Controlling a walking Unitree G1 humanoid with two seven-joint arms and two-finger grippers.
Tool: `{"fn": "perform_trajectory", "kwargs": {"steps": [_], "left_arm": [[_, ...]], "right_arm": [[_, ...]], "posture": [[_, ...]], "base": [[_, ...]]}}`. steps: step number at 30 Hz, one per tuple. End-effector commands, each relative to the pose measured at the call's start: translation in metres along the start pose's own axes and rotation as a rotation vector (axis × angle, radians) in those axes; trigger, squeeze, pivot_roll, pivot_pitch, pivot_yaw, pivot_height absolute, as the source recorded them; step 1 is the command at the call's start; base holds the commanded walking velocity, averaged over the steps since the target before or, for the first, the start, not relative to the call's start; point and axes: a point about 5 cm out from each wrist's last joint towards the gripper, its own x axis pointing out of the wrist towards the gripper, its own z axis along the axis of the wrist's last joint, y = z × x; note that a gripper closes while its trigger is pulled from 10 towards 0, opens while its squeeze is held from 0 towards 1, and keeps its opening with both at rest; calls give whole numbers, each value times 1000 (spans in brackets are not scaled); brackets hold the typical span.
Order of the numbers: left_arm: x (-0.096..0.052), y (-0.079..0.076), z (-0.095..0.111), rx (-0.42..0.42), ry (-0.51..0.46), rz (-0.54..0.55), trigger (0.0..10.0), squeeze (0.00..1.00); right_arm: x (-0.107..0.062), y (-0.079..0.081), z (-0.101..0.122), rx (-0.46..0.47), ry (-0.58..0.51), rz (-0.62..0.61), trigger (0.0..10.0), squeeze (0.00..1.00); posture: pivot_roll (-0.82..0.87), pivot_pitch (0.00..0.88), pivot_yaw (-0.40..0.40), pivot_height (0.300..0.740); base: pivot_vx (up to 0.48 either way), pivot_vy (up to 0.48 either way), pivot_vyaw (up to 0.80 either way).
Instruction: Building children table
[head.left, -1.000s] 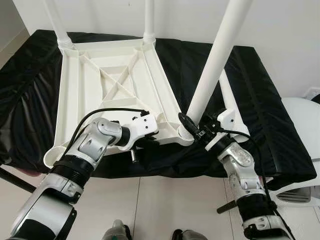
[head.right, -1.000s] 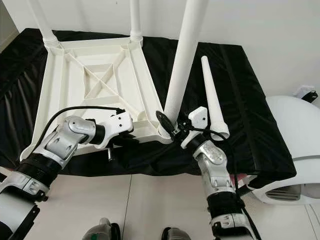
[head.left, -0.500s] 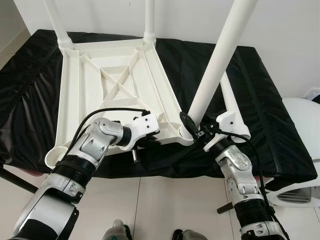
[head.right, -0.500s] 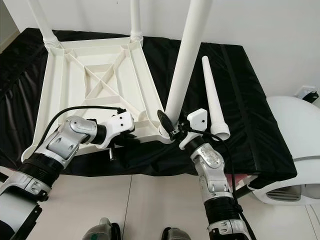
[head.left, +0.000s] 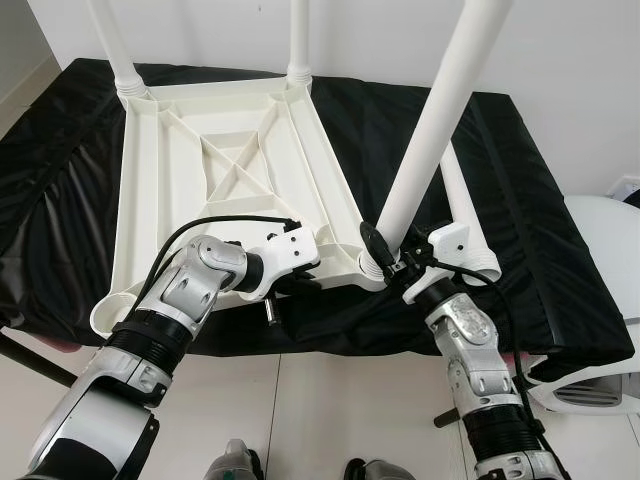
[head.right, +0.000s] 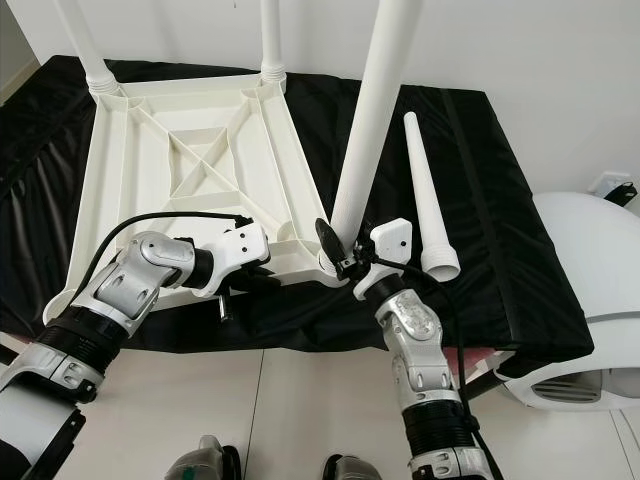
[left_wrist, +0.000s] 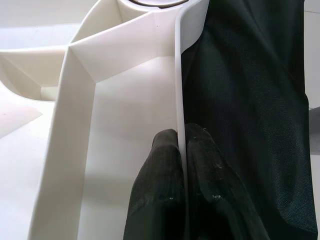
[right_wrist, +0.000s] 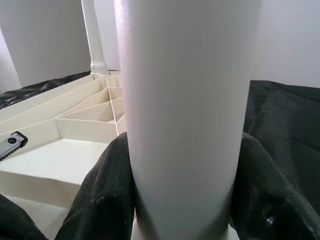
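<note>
Right wrist view: right gripper (right_wrist: 182, 190) clamps the table leg (right_wrist: 185, 100).

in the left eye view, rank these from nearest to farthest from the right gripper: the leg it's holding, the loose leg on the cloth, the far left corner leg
1. The held leg: clamped at its base in the right gripper, at the tabletop's near right corner.
2. The loose leg: lying on the black cloth just right of that gripper.
3. The far left corner leg: upright at the opposite corner of the upturned tabletop.
</note>
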Motion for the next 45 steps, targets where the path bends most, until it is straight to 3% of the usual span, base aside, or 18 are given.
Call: {"fn": "perform_trajectory", "kwargs": {"steps": [1,12,19,31,35,39,45], "left_arm": [[-7,16,17,22,-64,154,10000,0],[-7,17,19,21,-67,152,10000,0],[-8,18,20,20,-69,151,10000,0],[-9,20,22,23,-68,153,10000,0],[-9,20,22,23,-68,153,10000,0],[-9,19,23,23,-69,146,10000,0],[-9,18,23,24,-66,139,10000,0]], "right_arm": [[-14,4,-30,46,164,-56,10000,0],[-15,14,-29,59,149,-179,10000,0],[-16,25,-25,19,132,-244,10000,0],[-21,32,-27,11,151,-318,10000,0],[-23,33,-28,17,163,-367,10000,0],[-25,32,-31,12,201,-496,10000,0],[-23,32,-32,19,212,-542,10000,0]], "posture": [[15,94,-21,740],[16,107,-14,740],[18,115,-13,740],[18,125,-10,740],[20,129,-7,740],[23,137,0,740],[26,141,5,740]], "base": [[0,0,0],[0,0,0],[0,0,0],[0,0,0],[0,0,0],[0,0,0],[0,0,0]]}}
